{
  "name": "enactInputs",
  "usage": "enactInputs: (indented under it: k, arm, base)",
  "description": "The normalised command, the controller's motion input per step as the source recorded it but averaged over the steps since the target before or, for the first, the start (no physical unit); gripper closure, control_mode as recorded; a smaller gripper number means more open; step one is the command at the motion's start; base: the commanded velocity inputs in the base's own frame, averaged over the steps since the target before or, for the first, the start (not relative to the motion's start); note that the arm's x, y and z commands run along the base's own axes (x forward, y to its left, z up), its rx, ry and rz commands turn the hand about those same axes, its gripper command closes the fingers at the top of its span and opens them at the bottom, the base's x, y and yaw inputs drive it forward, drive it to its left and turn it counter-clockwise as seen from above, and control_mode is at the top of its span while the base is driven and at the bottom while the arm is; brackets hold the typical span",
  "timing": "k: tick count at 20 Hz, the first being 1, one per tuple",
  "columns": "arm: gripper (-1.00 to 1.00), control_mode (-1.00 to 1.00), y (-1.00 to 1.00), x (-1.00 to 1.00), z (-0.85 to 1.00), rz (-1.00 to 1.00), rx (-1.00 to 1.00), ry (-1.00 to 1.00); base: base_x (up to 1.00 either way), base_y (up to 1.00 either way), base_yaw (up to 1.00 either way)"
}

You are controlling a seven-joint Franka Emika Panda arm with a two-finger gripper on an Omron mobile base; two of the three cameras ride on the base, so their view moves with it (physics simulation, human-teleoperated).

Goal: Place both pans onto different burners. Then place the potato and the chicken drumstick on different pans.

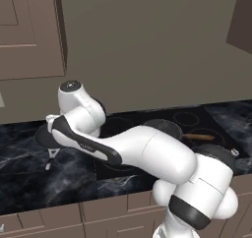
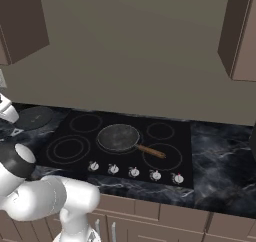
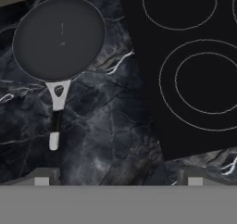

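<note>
In the hand view, going from left to right, the black pan lies at the upper left on the dark marbled surface, off the cooktop, and its short handle runs from the pan's rim straight toward the bottom of the picture, ending above the left fingertip of the gripper. The gripper hangs above the bare surface with its fingers spread wide and nothing between them, so the handle sits off to the gripper's left and a little ahead of it, its long axis roughly along the way the hand looks. To the right lies the black glass cooktop, its near edge slanting, with a double-ringed burner at the right and a single-ringed burner above it, both bare. My reading is that the coming move turns on shifting the gripper left to straddle that handle, then carrying the pan right onto a free burner. In the right base view the dark grey pan with the wooden handle already sits on the cooktop among the rings, its handle pointing right and toward the knobs. I cannot pick out the potato or the drumstick. No brand, label or legible writing shows on anything.
</note>
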Motion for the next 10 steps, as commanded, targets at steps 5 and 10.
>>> enactInputs:
  k: [5, 10]
  arm:
    - [-1.0, -1.0, 0.29, 0.01, -0.05, 0.0, 0.0, 0.0]
    - [-1.0, -1.0, 0.19, 0.02, -0.13, 0.0, 0.0, 0.0]
  base:
    - [0.0, 0.0, 0.0]
    - [0.0, 0.0, 0.0]
